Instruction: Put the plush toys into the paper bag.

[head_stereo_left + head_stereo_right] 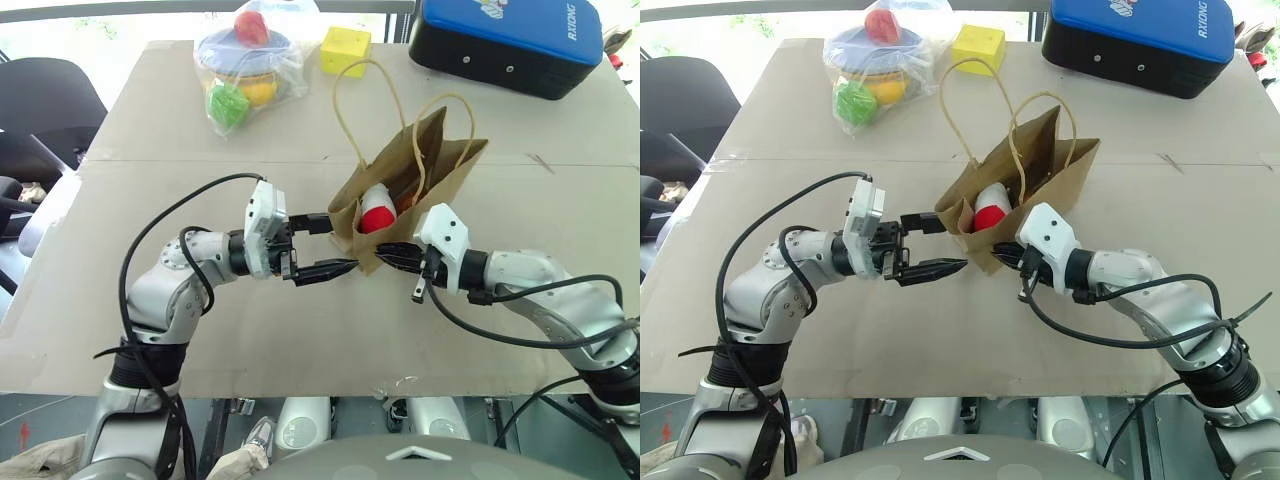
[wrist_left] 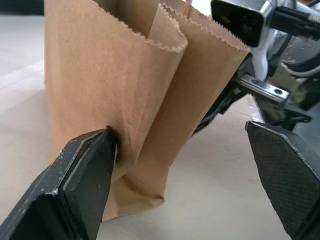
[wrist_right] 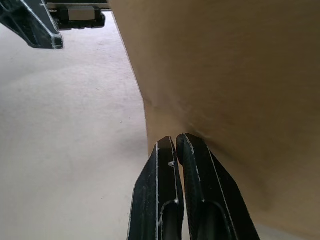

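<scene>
Paper bag [image 1: 400, 190] stands upright mid-table with its mouth open, loop handles raised; the white plush toy [image 1: 377, 212] with its red bottom sits inside, and something orange shows beside it; left gripper [image 1: 322, 245] is spread wide at the bag's near corner, one finger [image 2: 85, 175] touching the paper; right gripper [image 3: 176, 150] has its fingers pressed together, tips against the bag's lower side, holding nothing.

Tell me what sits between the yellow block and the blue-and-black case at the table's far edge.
The paper bag's loop handle crosses the near part of that gap in the left eye view; otherwise bare table between the yellow block and the blue-and-black case.
</scene>
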Controlling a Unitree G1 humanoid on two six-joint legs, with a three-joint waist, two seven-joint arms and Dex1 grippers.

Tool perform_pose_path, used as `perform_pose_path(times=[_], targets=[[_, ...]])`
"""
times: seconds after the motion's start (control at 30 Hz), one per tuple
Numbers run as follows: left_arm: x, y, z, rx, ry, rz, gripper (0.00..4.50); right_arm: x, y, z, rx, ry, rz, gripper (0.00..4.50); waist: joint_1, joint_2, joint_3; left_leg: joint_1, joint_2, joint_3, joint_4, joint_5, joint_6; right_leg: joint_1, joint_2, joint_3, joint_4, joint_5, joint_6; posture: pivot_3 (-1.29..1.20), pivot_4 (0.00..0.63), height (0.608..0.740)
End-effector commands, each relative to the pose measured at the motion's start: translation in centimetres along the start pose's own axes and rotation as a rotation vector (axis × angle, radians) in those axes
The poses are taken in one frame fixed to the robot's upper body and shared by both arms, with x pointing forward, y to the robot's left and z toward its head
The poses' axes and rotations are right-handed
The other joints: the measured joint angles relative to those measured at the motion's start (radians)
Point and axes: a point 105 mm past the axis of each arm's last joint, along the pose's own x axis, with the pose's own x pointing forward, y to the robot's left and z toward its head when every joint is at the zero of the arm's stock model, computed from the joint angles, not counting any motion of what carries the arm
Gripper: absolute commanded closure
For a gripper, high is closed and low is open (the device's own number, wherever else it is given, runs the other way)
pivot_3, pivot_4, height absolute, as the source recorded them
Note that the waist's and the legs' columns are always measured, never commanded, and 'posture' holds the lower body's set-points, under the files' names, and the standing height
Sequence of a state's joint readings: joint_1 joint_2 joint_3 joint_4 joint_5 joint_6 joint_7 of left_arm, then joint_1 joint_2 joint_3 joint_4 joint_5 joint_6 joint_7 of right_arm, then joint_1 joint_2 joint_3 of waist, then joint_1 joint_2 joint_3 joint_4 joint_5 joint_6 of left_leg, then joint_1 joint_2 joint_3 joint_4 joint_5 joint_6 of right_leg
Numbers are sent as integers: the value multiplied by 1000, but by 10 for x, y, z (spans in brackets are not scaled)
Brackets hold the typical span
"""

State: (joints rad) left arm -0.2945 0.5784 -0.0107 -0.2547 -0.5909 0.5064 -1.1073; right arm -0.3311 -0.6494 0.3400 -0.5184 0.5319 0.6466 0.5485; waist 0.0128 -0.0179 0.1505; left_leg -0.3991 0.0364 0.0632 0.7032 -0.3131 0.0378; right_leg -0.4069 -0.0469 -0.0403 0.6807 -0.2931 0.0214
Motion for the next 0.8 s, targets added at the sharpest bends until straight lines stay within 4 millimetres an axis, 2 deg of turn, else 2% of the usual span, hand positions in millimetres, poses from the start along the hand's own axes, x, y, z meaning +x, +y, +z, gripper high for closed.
perform_pose_path(times=[0.03, 0.37, 0.57, 0.63, 0.7, 0.8], targets=[[11, -3, 14, 102, -56, 56, 0, 5, -1, 13, -30, -69, 16, 4477, 0, 0, 0, 0, 0, 0, 0, 0, 0, 0, 0, 0, 0, 0, 0, 0, 150, 733], [25, 17, 10, 190, -87, 227, 0, 22, -15, 8, 6, -97, -12, 4477, 0, 0, 0, 1, 0, 0, 0, 0, 0, 0, 0, 0, 2, 0, 0, 0, 150, 733], [34, 34, 17, 273, -145, 317, 0, 25, -14, 3, 13, -96, -15, 4477, 1, 0, 0, 1, 0, 0, 0, 0, 0, 0, 0, 0, 2, 0, 0, 0, 150, 733], [36, 37, 20, 270, -177, 330, 972, 24, -12, 2, 16, -96, -16, 4500, 0, 0, 0, 1, 0, 1, 0, 0, 0, 0, 0, 0, 2, 0, 0, 0, 150, 733], [37, 38, 20, 275, -193, 333, 1623, 23, -12, 1, 20, -96, -21, 4500, -1, 0, 0, 1, 0, 1, 0, 0, 0, 0, 0, 0, 2, 0, 0, 0, 150, 733], [37, 39, 20, 280, -209, 331, 2961, 19, -12, 0, 25, -93, -32, 4500, -1, 0, 0, 1, 0, 1, 0, 0, 0, 0, 0, 0, 2, 0, 0, 0, 150, 733]])
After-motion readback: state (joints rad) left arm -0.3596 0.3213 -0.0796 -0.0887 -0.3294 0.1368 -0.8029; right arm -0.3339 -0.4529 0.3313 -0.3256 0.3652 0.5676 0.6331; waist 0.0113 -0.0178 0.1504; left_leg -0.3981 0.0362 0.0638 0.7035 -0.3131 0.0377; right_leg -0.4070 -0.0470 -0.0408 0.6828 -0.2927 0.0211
